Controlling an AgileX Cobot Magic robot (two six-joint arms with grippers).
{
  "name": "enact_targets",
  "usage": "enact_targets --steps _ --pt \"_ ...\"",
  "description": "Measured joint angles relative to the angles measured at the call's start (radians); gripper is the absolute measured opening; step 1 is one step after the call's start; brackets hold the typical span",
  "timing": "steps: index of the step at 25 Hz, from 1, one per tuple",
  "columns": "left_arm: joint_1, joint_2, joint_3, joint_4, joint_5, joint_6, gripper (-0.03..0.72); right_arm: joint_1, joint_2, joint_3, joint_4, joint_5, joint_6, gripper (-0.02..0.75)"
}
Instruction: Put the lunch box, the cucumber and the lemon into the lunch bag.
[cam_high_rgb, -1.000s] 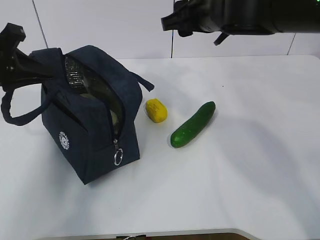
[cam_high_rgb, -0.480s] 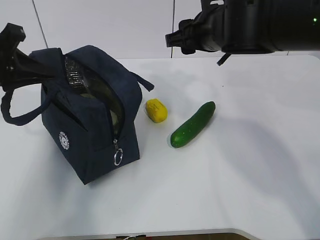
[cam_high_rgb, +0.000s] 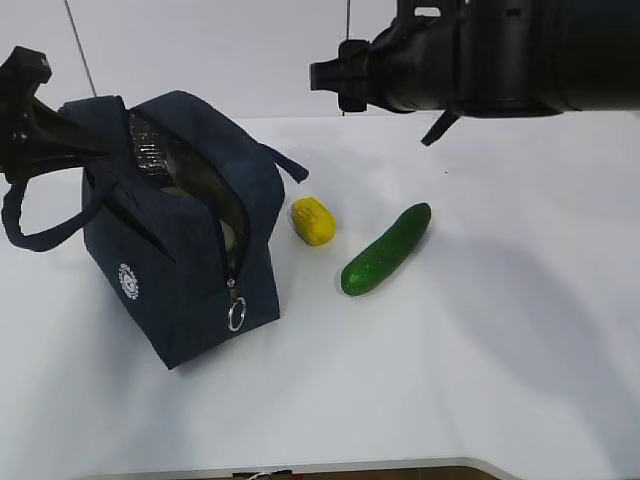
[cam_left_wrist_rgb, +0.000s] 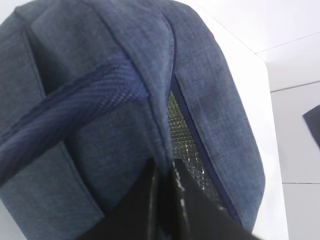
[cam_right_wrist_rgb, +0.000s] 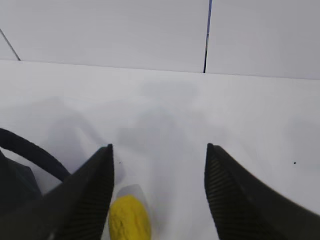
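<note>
Above the lemon (cam_right_wrist_rgb: 129, 218), the empty right gripper (cam_right_wrist_rgb: 159, 195) is held wide for a descent, while the lunch bag (cam_high_rgb: 185, 225) rim is pinched by the left gripper (cam_left_wrist_rgb: 165, 200).

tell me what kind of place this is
Probably a robot lab or test bench, not a kitchen: a bare white table, plain white wall panels, and staged props, a lunch bag, lemon and cucumber.
</note>
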Motion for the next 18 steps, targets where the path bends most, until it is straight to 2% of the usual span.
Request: enact_targets --steps 9,18 --pt "0.0 0.0 0.0 0.0 0.0 0.013 -0.008 -0.04 -0.022 0.114 -0.002 0.127 -0.002 0.461" --pt "0.0 0.0 0.0 0.0 0.0 0.019 -0.009 -0.091 -0.035 0.161 -0.008 0.143 -0.017 0.452"
